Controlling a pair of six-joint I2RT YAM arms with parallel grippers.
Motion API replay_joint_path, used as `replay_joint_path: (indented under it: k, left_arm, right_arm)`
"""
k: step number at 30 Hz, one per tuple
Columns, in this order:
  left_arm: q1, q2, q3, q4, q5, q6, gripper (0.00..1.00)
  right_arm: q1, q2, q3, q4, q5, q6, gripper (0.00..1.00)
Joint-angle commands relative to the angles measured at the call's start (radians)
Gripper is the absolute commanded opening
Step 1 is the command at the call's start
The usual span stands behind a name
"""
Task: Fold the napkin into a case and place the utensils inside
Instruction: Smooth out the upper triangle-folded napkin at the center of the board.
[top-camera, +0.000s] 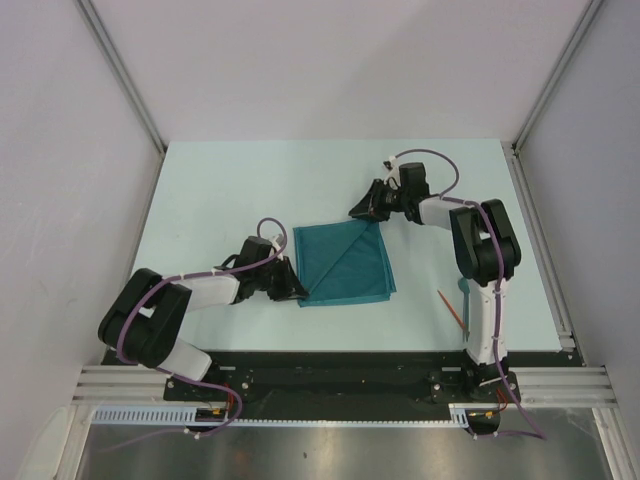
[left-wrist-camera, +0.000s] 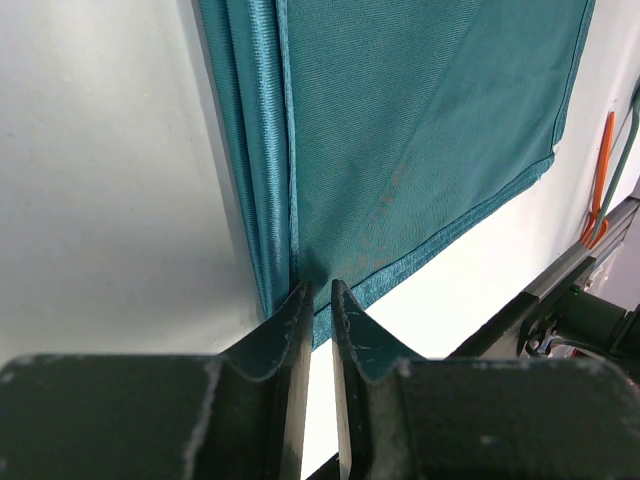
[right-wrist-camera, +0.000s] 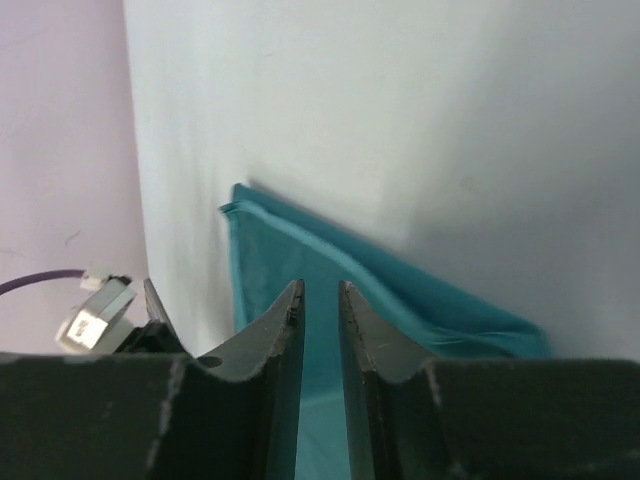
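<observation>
We see the soft teal cloth napkin (top-camera: 345, 262) lying folded and roughly square in the middle of the pale bench (top-camera: 230, 185), with a diagonal crease across its top layer. It is not yet the long narrow case the task wants. The thin orange-red plastic utensil (top-camera: 452, 308) lies well apart on the bench to the right, beside the right arm's base, presumably parked there until the pouch is ready.

The left arm reaches low and forward, its wrist bent so the left claw (top-camera: 293, 287) meets the napkin's near-left corner. In the wrist view its jaws stand a slim slit apart, with the stacked hems right at the tips. We cannot tell whether they pinch any fabric.

The right arm rises from its base and folds back leftward, bringing the right claw (top-camera: 360, 209) to the far-right corner. Its jaws are also almost together, with teal showing through the gap, and again we cannot tell whether they grip. We judge that the two opposite corners are being addressed for a further fold.
</observation>
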Motion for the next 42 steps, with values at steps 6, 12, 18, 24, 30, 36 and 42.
replay_joint_path:
  k: [6, 12, 18, 24, 30, 36, 42]
  left_arm:
    - [0.009, -0.006, -0.049, -0.032, -0.034, 0.017, 0.18]
    - [0.012, -0.042, -0.032, -0.05, 0.039, -0.018, 0.18]
    - [0.035, -0.118, 0.114, -0.13, 0.125, -0.049, 0.31]
    - [0.074, 0.049, 0.312, -0.082, 0.176, -0.075, 0.32]
    - [0.123, 0.275, 0.497, -0.068, 0.145, -0.043, 0.29]
    - [0.201, 0.41, 0.575, -0.13, 0.1, 0.013, 0.29]
    - [0.212, 0.392, 0.572, -0.128, 0.107, 0.014, 0.3]
  right_arm:
    - [-0.082, 0.103, -0.001, 0.048, -0.002, -0.02, 0.24]
    - [-0.078, 0.122, 0.125, -0.054, -0.016, -0.063, 0.25]
    - [-0.062, -0.048, 0.111, -0.249, 0.096, -0.144, 0.32]
    - [0.004, -0.189, 0.012, -0.3, 0.155, -0.172, 0.39]
    - [0.113, -0.217, -0.114, -0.156, 0.104, -0.094, 0.4]
    - [0.216, -0.18, -0.164, -0.064, 0.075, -0.075, 0.42]
    - [0.32, -0.142, -0.127, -0.103, 0.083, -0.088, 0.43]
